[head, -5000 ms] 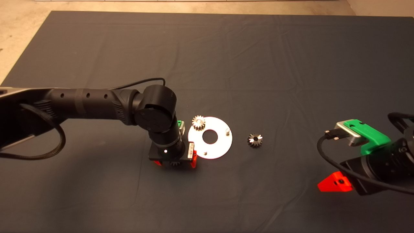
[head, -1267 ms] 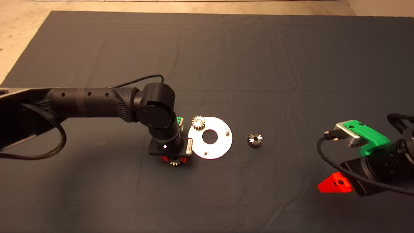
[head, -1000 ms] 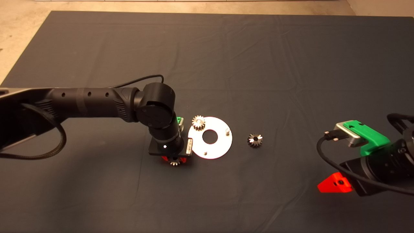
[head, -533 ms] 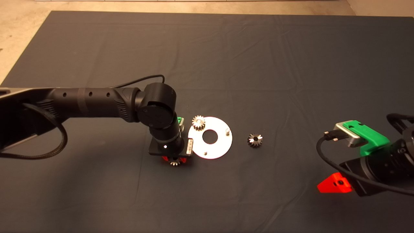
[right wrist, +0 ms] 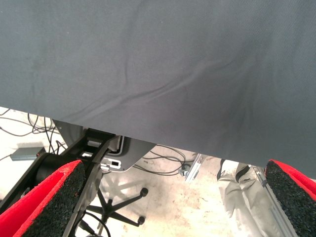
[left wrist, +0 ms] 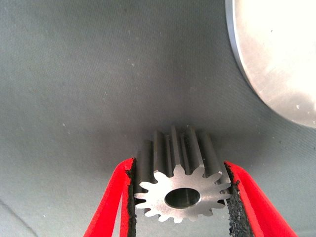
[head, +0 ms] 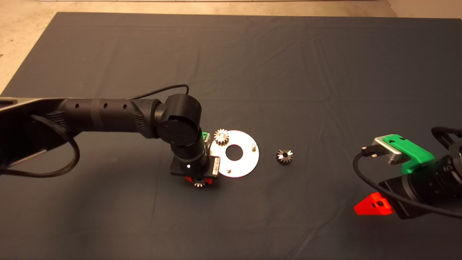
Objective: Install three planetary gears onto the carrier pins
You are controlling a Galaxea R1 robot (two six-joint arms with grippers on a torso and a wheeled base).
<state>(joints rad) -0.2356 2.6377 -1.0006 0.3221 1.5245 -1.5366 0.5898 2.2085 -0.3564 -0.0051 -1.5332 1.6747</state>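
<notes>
Because your left gripper (head: 199, 181) is clamped on a planetary gear (left wrist: 178, 185), the relation that matters is where the free carrier pins stand from it. In the head view the gripper hangs over the dark mat (head: 252, 65), just off the near-left rim of the white carrier disc (head: 245, 155). The nearest bare pin (head: 228, 170) stands on the disc just to the gripper's right and slightly farther up the mat. A second bare pin (head: 254, 146) stands across the disc's centre hole, farther away.

In the left wrist view the two red fingers (left wrist: 114, 197) press their black pads against the gear's toothed sides. The gear's dark bore faces the camera (so its axis appears to run along the gripper), and the disc's edge shows beside it, apart from the gear.

One gear (head: 221, 137) already sits on the disc's far-left rim. The third gear (head: 284, 156) lies on the mat right of the disc, nearer your right arm.

Your right gripper (right wrist: 168, 197) waits at the lower right edge of the mat, its fingers spread wide with nothing between them.

My judgement: the held gear needs a short move rightward to sit over the near pin.
</notes>
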